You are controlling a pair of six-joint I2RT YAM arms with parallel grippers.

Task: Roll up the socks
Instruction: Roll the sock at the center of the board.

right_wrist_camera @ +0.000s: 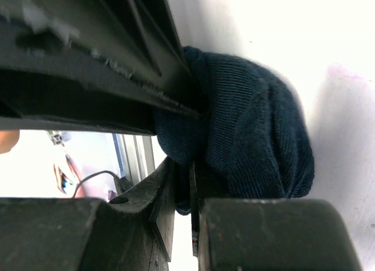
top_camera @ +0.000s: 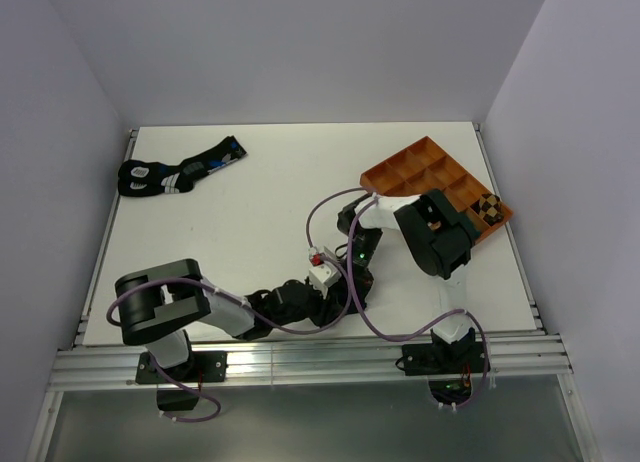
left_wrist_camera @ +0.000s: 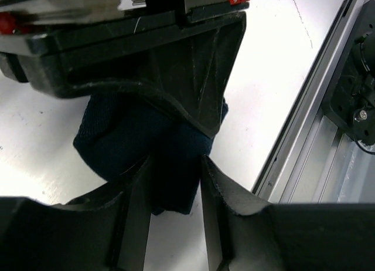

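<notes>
My left gripper point(left_wrist_camera: 176, 171) is closing on the navy sock point(left_wrist_camera: 117, 136), its two fingers still partly open and coming in on the dark bundle from either side, with the fabric filling the gap between them. My right gripper point(right_wrist_camera: 186, 189) is pinched nearly together on a fold of the same sock, only a thin strip of navy cloth showing between its jaws. The sock is bunched into a rounded, ribbed lump that sits on the white desk point(top_camera: 260, 232), close to the metal rail point(left_wrist_camera: 304, 136) along the near edge. From above, my two grippers meet nose to nose near the middle of the desk's front half, and they cover the sock, so I cannot see it in that view. My right arm folds up and over from its base to reach down there, while my left arm stretches in low from the left. The tan argyle sock point(top_camera: 487, 210) lies rolled up in the nearest right-hand compartment of the orange tray point(top_camera: 415, 167), which stands at the far right of the desk. A pair of black socks point(top_camera: 170, 174) with blue and white markings lies at the far left corner, well apart from both grippers.
</notes>
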